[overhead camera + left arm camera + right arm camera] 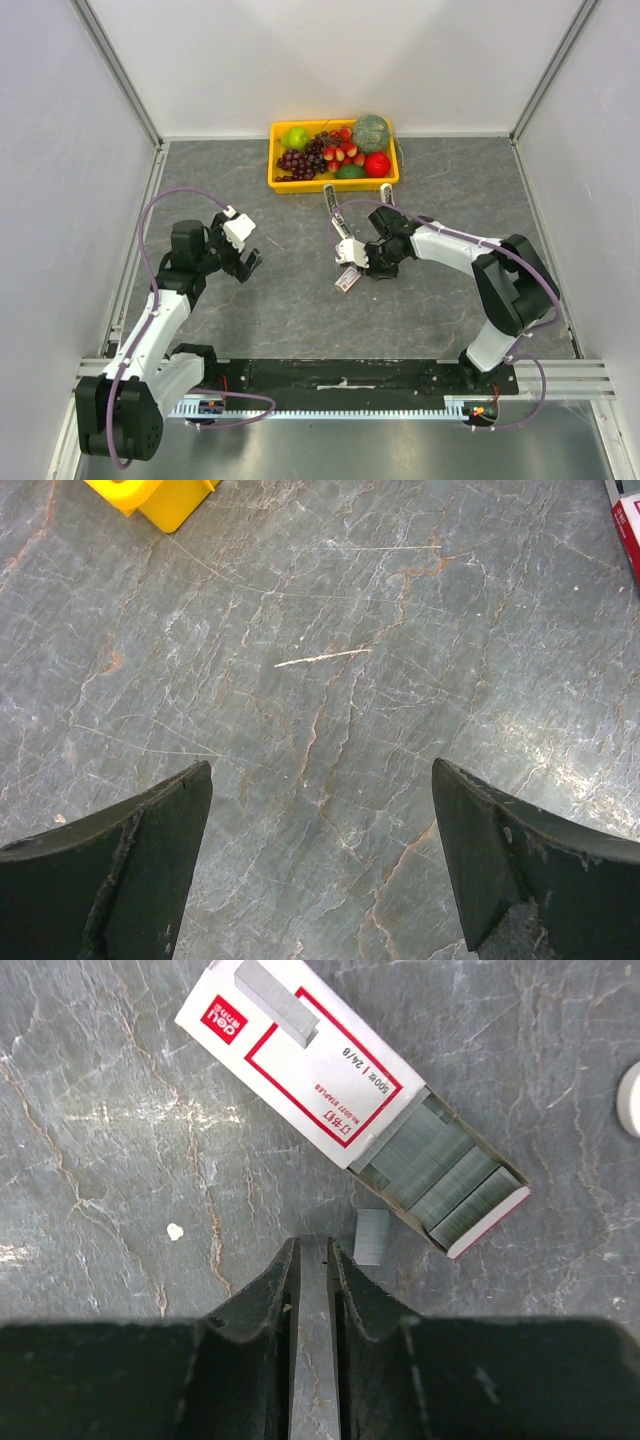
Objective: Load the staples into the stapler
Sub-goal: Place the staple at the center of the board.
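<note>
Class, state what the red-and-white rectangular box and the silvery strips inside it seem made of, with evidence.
The red-and-white box is probably matte printed card, given its flat folded edges. The silvery strips look like metal: dull grey sheen, fine ribbing.

Staples (347,279) before stapler (343,245) — fruit tray (300,184) behind

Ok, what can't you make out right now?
Stapler: seen in the top view only, too small to tell whether its magazine is open or loaded.
Grey band inside the right gripper: right wrist view, too narrow to tell whether something is gripped.
White round shape: right wrist view, cut off by the right edge.
</note>
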Controlling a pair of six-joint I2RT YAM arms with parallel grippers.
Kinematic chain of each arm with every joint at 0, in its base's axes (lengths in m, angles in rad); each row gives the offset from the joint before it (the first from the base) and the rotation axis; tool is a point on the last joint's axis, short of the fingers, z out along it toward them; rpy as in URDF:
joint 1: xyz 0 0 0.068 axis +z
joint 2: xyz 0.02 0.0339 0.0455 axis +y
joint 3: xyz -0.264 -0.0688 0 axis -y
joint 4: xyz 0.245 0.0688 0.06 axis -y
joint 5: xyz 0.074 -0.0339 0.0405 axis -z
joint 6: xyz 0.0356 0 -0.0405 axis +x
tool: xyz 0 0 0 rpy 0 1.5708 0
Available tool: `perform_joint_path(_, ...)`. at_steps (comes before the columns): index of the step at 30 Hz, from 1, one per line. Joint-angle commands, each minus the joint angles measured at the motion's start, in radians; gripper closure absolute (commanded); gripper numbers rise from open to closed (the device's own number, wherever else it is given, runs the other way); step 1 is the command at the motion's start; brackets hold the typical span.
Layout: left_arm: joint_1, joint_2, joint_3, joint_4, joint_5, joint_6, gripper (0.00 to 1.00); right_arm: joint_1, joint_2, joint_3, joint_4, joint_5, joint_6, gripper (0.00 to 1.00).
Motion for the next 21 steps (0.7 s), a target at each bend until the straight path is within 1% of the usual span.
perform_joint_path(1, 0.006, -0.007, -0.002, 0.034, 0.026, -0.026, 0.04, 0.003, -0.05, 0.016, 0.046, -0.008, -0.005, 0.77)
perform_joint_path(6, 0.006, -0.008, -0.002, 0.032, 0.024, -0.025, 0.04, 0.002, -0.049, 0.007, 0.06, 0.005, -0.003, 0.77)
perform_joint_path(14, 0.008, -0.008, -0.002, 0.032, 0.029, -0.026, 0.04, 0.003, -0.001, 0.022, 0.063, 0.053, 0.021, 0.78)
perform_joint_path(21, 0.008, -0.007, -0.003, 0.032, 0.029, -0.025, 0.04, 0.002, 0.014, 0.025, 0.045, 0.041, 0.017, 0.79)
